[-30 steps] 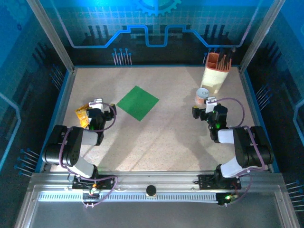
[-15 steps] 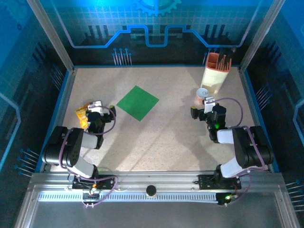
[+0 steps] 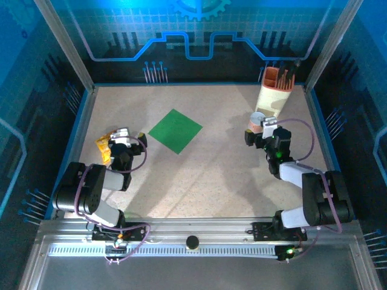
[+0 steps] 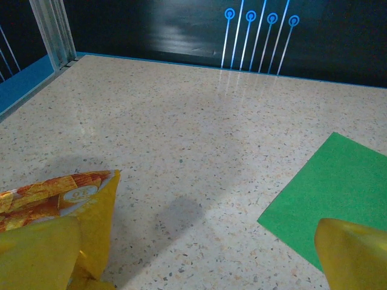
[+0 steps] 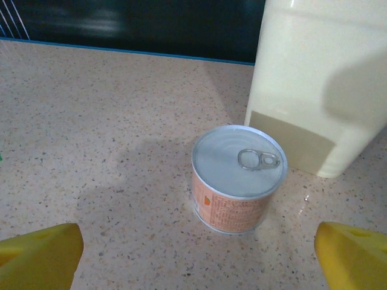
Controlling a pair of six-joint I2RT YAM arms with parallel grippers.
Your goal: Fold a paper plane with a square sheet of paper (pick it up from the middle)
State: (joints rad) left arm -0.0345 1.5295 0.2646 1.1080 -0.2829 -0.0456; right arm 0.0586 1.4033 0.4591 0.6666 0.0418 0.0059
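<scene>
- The green square sheet of paper (image 3: pixel 175 130) lies flat on the table (image 3: pixel 211 169). It has no folds yet.
- The left gripper (image 3: pixel 124 139) sits low beside an orange snack packet (image 3: pixel 104 147). Its two fingers are wide apart and hold nothing. The paper is near, a bit ahead and to its right.
- The right gripper (image 3: pixel 264 133) is also wide apart and empty. It faces a small tin can (image 5: pixel 239 178).
- I think the job is just starting.
- Next, a gripper must go over the paper's middle and pinch it up.
</scene>
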